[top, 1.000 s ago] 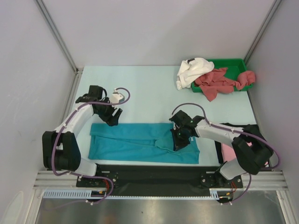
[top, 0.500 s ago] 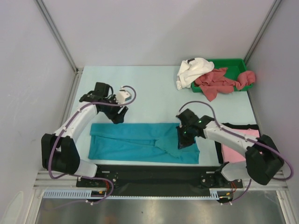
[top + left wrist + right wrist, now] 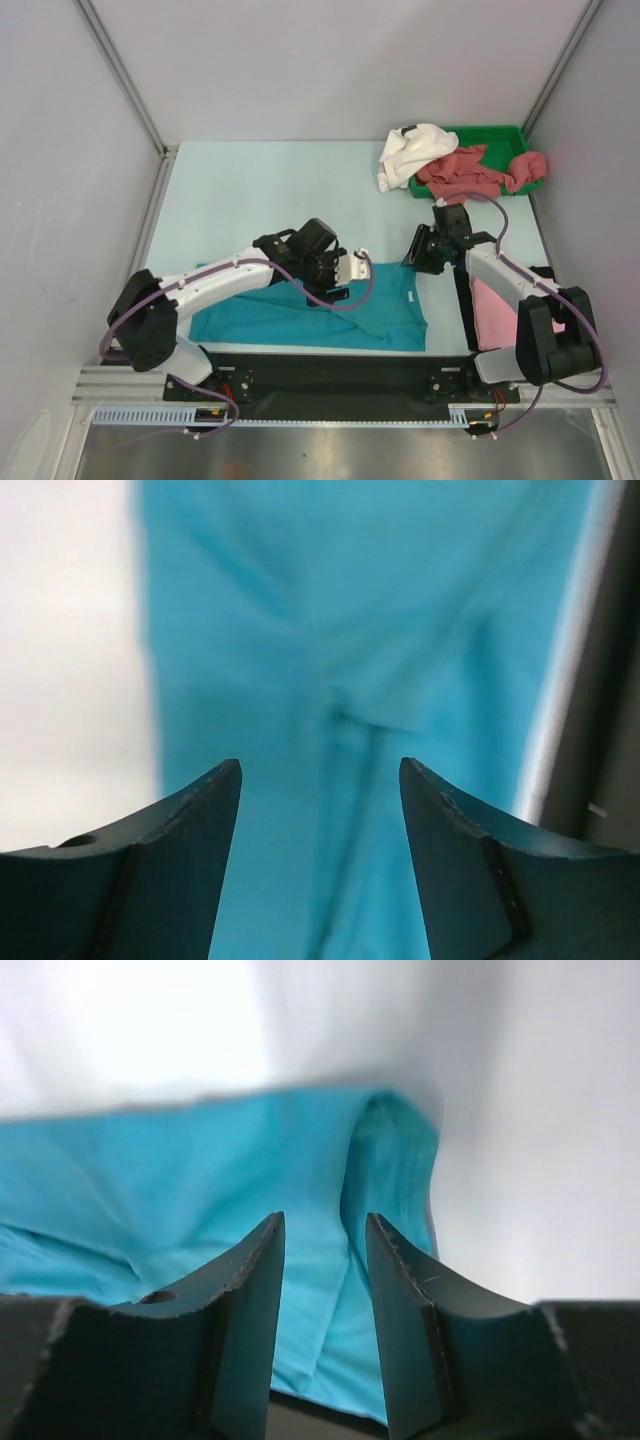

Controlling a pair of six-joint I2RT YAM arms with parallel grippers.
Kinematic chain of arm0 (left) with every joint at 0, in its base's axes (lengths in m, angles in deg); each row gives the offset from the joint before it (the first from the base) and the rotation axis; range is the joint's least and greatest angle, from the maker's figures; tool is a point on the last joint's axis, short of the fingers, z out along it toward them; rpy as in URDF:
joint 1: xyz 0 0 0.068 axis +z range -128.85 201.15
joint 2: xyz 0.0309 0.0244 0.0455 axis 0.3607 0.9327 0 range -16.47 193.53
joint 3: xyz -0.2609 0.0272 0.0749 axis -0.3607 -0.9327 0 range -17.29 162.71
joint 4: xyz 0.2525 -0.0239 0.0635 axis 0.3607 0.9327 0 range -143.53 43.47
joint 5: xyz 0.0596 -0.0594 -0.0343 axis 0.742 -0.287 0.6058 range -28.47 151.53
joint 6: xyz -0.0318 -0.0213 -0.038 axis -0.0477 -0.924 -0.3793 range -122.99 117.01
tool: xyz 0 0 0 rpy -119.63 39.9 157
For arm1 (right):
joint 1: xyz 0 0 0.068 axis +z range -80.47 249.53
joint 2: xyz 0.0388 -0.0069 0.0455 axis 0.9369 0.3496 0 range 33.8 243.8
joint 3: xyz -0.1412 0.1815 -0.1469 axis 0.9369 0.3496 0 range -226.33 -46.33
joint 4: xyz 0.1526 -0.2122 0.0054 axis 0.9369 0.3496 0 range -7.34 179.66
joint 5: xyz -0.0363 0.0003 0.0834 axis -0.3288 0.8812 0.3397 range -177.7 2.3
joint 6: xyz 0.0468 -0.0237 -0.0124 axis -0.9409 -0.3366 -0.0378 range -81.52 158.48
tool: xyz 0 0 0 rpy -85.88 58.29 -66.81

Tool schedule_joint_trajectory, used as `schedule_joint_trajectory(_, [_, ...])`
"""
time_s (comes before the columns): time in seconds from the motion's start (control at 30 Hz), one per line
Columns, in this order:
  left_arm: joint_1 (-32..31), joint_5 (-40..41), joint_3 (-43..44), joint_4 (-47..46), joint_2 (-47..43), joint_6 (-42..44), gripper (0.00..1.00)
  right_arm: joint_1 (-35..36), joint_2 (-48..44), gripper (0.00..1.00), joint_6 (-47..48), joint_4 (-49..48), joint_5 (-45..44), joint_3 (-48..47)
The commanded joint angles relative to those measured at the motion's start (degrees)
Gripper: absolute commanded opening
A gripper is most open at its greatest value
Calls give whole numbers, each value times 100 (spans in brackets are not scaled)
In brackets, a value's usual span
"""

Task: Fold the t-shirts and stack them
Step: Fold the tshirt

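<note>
A teal-blue t-shirt (image 3: 250,315) lies flat, folded into a long band along the table's near edge. My left gripper (image 3: 340,283) hovers open over its middle; in the left wrist view the left gripper (image 3: 320,770) has only teal cloth (image 3: 350,630) below its gap. My right gripper (image 3: 420,258) stands open above the shirt's far right corner. In the right wrist view the right gripper (image 3: 323,1222) holds nothing, with the teal corner (image 3: 200,1190) beneath. A light pink t-shirt (image 3: 492,312) lies under the right arm. A white t-shirt (image 3: 415,150) and dusty-red t-shirts (image 3: 470,178) hang over the tray.
The green plastic tray (image 3: 510,133) sits at the back right corner. Grey walls with metal posts close in the table on three sides. A black bar (image 3: 330,365) runs along the near edge, just in front of the teal shirt.
My right gripper let go of the teal shirt, opened and pulled back to the far right. The left arm swung from the shirt's far left side to over its middle.
</note>
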Motion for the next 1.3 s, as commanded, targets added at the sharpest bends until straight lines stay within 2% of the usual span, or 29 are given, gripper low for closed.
schedule_joint_trajectory(0.0, [302,831,411,-1074,278,-442,70,-287,196,43,-300,-1078,193,105])
schedule_joint_trajectory(0.07, [424,1106,368,-1585,419,-619,71,-314,451,41,-405,-1307,263,114])
schedule_joint_trajectory(0.13, [687,1038,341,-1857,639,-900,72,-314,617,38,-528,-1474,404,132])
schedule_joint_trajectory(0.27, [1031,967,359,-1999,1139,-1243,73,-314,776,35,-704,-1554,413,193])
schedule_joint_trajectory(0.3, [1136,975,368,-1991,1227,-1270,73,-305,794,31,-739,-1615,509,211])
schedule_joint_trajectory(0.37, [1233,1124,508,-1824,1675,-1305,70,-323,838,2,-836,-1686,492,282])
schedule_joint_trajectory(0.4, [1277,1168,508,-1797,1764,-1297,67,-314,829,0,-845,-1599,240,273])
schedule_joint_trajectory(0.5, [1313,1370,482,-1727,2054,-1358,62,-428,742,0,-836,-1440,-35,413])
schedule_joint_trajectory(0.83, [1339,1564,464,-1586,2292,-1463,57,-542,1057,0,-564,-1958,-202,598])
schedule_joint_trajectory(0.9, [1339,1547,473,-1569,2301,-1455,57,-534,1215,6,-520,-2081,-159,563])
schedule_joint_trajectory(0.97, [1357,1486,482,-1577,2292,-1463,57,-525,1269,18,-467,-2073,-245,467])
schedule_joint_trajectory(1.03, [1365,1415,517,-1534,2266,-1464,58,-516,1243,23,-327,-1793,-386,326])
schedule_joint_trajectory(1.1, [1365,1336,543,-1464,2239,-1446,59,-525,1103,35,-222,-1407,-518,116])
schedule_joint_trajectory(1.17, [1374,1266,561,-1437,2213,-1446,60,-481,734,40,-116,-1142,-615,27])
schedule_joint_trajectory(1.27, [1374,1160,605,-1402,2213,-1472,61,-244,103,40,-107,-711,-738,53])
